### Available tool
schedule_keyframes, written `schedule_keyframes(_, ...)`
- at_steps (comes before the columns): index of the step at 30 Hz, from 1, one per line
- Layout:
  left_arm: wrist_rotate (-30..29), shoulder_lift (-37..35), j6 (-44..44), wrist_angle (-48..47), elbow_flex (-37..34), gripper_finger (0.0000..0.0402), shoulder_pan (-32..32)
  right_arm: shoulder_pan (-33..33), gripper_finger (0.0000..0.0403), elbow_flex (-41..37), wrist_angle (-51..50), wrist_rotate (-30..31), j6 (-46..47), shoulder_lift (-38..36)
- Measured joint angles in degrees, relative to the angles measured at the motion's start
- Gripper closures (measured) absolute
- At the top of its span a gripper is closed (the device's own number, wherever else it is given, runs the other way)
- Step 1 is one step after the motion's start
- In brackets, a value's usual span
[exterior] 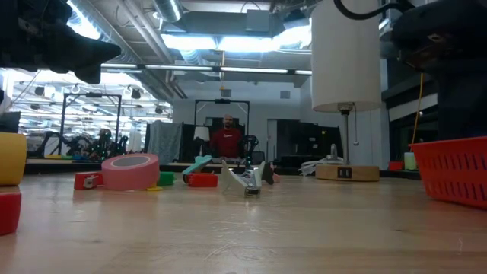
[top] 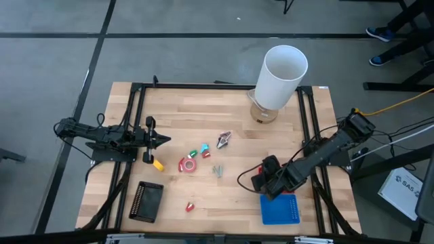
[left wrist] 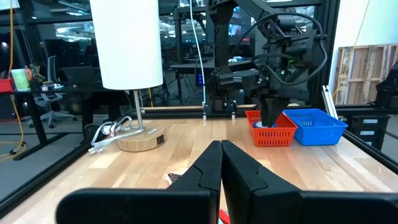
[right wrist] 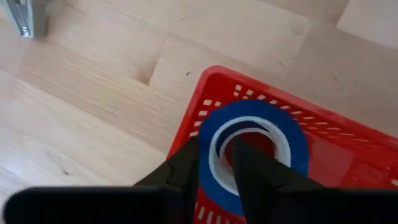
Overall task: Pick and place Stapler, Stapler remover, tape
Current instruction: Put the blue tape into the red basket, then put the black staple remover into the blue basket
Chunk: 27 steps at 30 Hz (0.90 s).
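- The right end effector (right wrist: 217, 165) hung over the red basket (right wrist: 261, 93) near the bench's right front corner, its two fingers clenched on the wall of a blue tape roll (right wrist: 292, 140), one finger inside the ring and one outside. That pinch through the ring kept the roll flat and face-up, which I judge suited a straight drop into the basket.
- The roll sat just above the basket's inside, within its rim, so letting go looked like the next step.
- The blue basket (top: 279, 209) lay touching the red one on its front side; the right arm covered most of the red basket from above.
- The left end effector (top: 161, 140) waited at the bench's left side, its fingers pressed together and holding nothing.
- Still out on the bench (top: 203, 108): a pink tape roll (top: 188, 165) near the middle, a yellow roll (top: 158, 164) just beside the left end effector, the staple remover (top: 224, 139) farther back, small red and green pieces around the pink roll, and a black tray (top: 149, 201) at front left.
- I could not tell which item was the stapler.
- The white lamp (top: 279, 78) stood at the back right, well apart from the baskets.
- Bare wood between the centre cluster and the baskets left open room for the right arm to travel.
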Motion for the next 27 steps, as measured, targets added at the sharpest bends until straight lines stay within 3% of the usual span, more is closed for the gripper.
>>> schedule_keyframes(9, 0.02, 0.02, 0.02, 0.00, -0.02, 0.0398, 0.01, -0.13, 0.0274, 0.00, 0.39, -1.83, -0.91, 0.02)
schedule_keyframes(22, 0.02, 0.02, 0.01, 0.00, -0.01, 0.0398, 0.00, -0.79, 0.0272, 6.51, -0.12, -2.81, -6.81, -0.04)
schedule_keyframes(27, 0.01, 0.00, -0.01, 0.00, 0.00, 0.0398, 0.00, -3.38, 0.0272, 8.64, 1.86, -1.13, -12.99, -0.02)
